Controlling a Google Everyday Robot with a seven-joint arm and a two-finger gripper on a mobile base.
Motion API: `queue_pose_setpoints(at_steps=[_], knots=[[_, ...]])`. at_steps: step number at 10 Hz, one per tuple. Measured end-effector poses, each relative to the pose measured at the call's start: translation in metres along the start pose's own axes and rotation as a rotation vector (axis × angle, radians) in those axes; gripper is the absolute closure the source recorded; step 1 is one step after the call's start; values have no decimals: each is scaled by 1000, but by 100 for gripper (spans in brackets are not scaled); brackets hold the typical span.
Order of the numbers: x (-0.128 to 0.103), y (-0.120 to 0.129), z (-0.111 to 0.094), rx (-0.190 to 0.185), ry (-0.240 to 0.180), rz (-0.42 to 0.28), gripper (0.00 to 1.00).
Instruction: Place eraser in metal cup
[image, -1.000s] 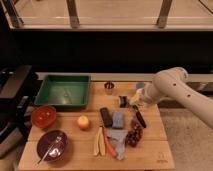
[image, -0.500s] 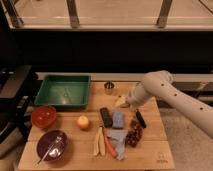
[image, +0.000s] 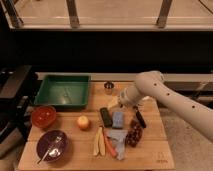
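- Currently no step is complete: the eraser (image: 105, 117) lies flat near the middle of the wooden table (image: 150, 157), just beside the blue-grey block (image: 118, 119).
- The gripper (image: 115, 103) hovers just behind the eraser, jaws spread, holding nothing.
- Remaining: grasp, lift, carry to the metal cup (image: 109, 88) at the back edge, release.
- Clearance: bare wood lies between eraser and cup; the green tray (image: 64, 91) flanks the cup.

arm (image: 167, 98): white, bent, reaching in from right | tool (image: 114, 103): low, mid-frame, jaws apart, empty
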Motion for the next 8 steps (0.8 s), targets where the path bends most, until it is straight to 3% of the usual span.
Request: queue_pose_setpoints(at_steps=[2,3,6,8], knots=[[-2,4,0,2,4,4,38],[-3,1,7,25,12,2,38],[1,-20,49,84,39,-41,38],[5,-23,61,94,67,-59,38]])
